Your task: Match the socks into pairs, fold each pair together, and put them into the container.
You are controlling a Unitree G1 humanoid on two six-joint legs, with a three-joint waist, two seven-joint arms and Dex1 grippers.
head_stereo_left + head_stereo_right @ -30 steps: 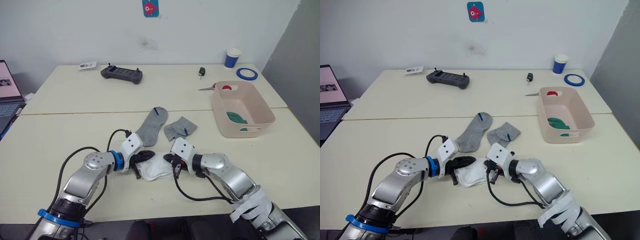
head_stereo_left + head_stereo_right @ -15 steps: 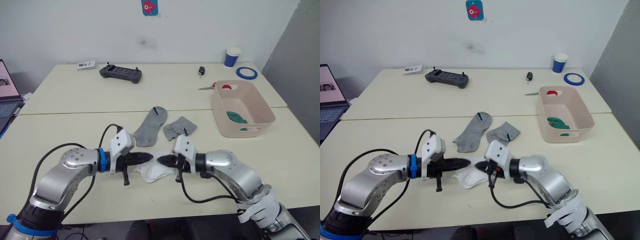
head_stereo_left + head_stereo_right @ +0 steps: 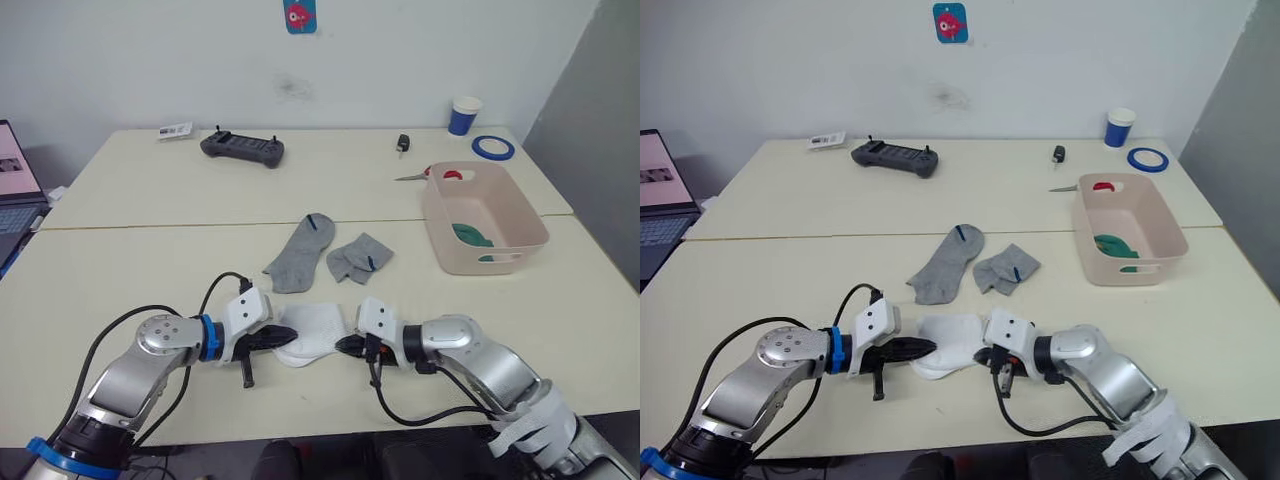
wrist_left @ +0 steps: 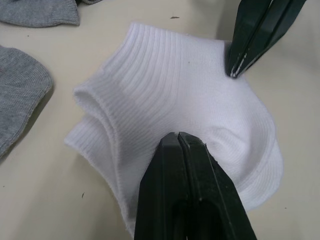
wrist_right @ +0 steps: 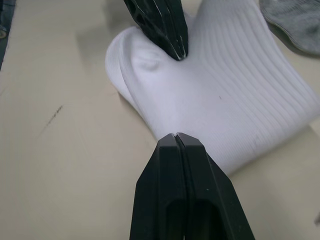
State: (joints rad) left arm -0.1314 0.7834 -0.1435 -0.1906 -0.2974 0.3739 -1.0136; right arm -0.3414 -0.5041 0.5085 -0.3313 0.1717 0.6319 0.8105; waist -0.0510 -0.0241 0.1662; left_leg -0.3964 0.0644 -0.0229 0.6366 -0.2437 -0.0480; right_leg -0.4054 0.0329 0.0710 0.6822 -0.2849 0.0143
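- The white socks [image 3: 308,333] lie stacked as one ribbed bundle at the near middle of the table [image 3: 130,260], between the two grippers
- Left gripper [image 4: 178,136] has its fingers pressed together, tips resting on the bundle's left edge; whether fabric is pinched I cannot tell
- Right gripper [image 5: 176,136] likewise has its fingers together, tips at the bundle's right edge
- The fabric looks light, soft and floppy; likely to sag and unfold if lifted by one layer
- Best taken by pinching through both layers at the folded edge
- Two grey socks [image 3: 328,252] lie just beyond; the container [image 3: 524,215] stands far right, something dark green inside
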